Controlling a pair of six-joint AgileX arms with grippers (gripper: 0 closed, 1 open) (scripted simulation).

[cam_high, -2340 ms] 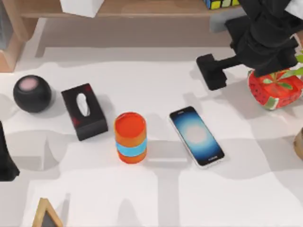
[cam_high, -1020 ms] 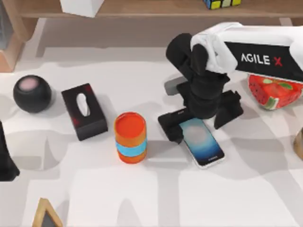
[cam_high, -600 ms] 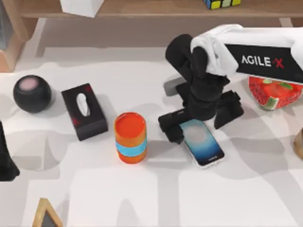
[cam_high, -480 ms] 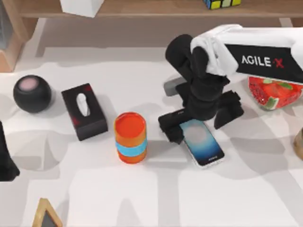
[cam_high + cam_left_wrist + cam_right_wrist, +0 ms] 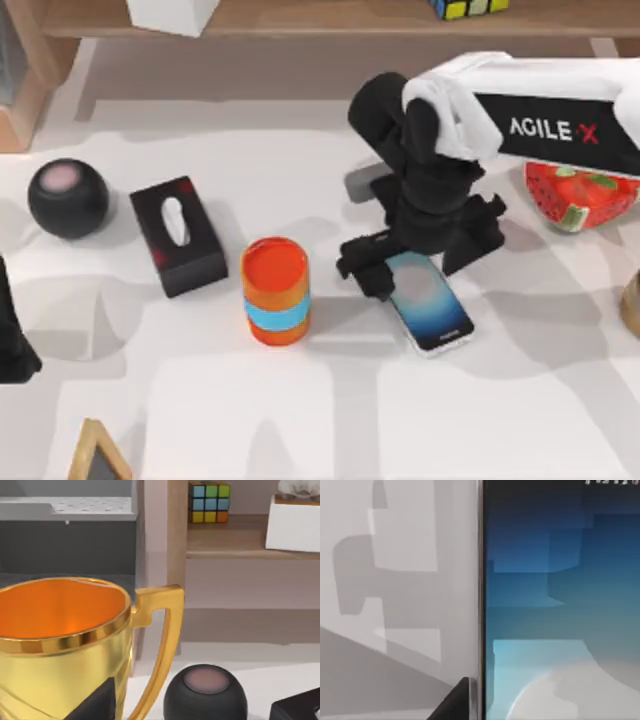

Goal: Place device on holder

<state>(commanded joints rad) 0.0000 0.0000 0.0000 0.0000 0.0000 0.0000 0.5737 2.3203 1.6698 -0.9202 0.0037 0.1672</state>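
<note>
The phone point(image 5: 430, 302) was lying flat on the white table point(image 5: 300, 420), screen up, a bit right of the middle, angled so its far end pointed toward the back left. The right gripper point(image 5: 415, 262) was down over that far end, with one black finger point(image 5: 365, 270) on the left side of the phone and the other on the right, so the jaws were closed in on it, at least one finger up against its side. Hard to say whether the other actually touched the frame. The right wrist view was right up against the blue screen point(image 5: 560, 605), with the phone's dark edge running along the pale table and a black fingertip point(image 5: 452, 700) poking in just beside that edge.

Just left of the phone stood the orange cup point(image 5: 275, 290) with its blue band, then the black box point(image 5: 177, 235) with a white oval slot, then a dark round speaker point(image 5: 67, 197) near the left edge. A strawberry-looking thing point(image 5: 580, 195) sat on the right, partly under the arm.

The left arm point(image 5: 12, 340) was parked at the left edge of the table; its wrist view looked past a gold trophy cup point(image 5: 65, 645) at the speaker and a shelf with a colour cube point(image 5: 209, 502).
</note>
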